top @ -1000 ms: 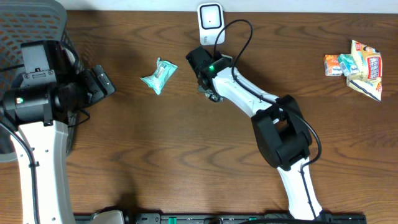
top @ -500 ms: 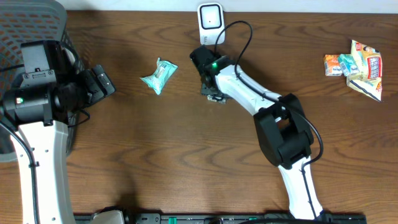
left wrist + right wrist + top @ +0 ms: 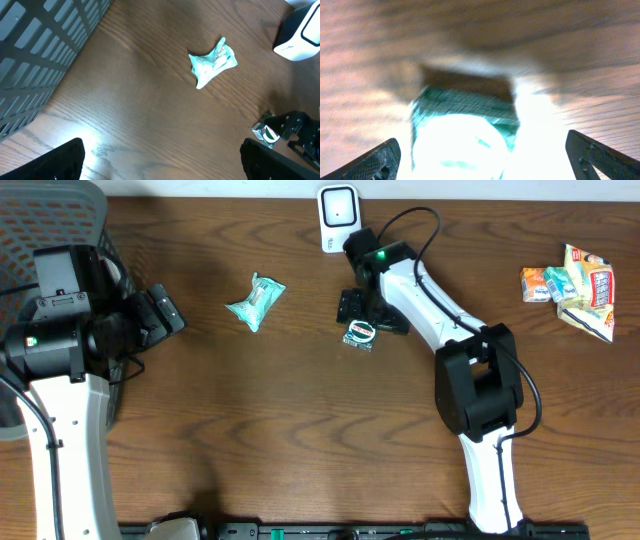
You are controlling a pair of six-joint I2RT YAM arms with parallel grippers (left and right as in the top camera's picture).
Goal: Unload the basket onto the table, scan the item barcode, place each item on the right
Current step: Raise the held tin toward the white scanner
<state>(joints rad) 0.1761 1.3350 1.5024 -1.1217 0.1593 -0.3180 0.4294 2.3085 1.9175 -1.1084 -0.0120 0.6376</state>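
**Entry: small green-and-white packet, for scanning**

Location: the green-and-white packet (image 3: 359, 334) lies flat on the brown worktop (image 3: 250, 440), just above centre of the overhead frame. It sits below and slightly right of the white scanner (image 3: 338, 208), which stands at the top edge.

Right end effector (image 3: 365, 315): directly over the packet, fingers spread wide. The wrist view shows a gap on either side of the packet, so nothing is gripped.

Left end effector (image 3: 165, 315): at the left of the frame, well apart from the packet, also spread wide and empty.

Handling (judged, not tested): probably very light, wrapped in glossy film that crinkles and may slide on the wood. It is soft enough to buckle under a hard pinch. Best taken across its narrow width near one end, leaving the printed face clear for the scanner. The barcode itself cannot be made out, as the wrist view is blurred and glaring.

Other stock: a teal packet (image 3: 256, 302) lies left of the scanner. A pile of snack packets (image 3: 572, 288) sits at the upper right.

Containers: one grey mesh basket (image 3: 40, 205) in the upper left corner, partly under the left arm. Its contents cannot be made out.
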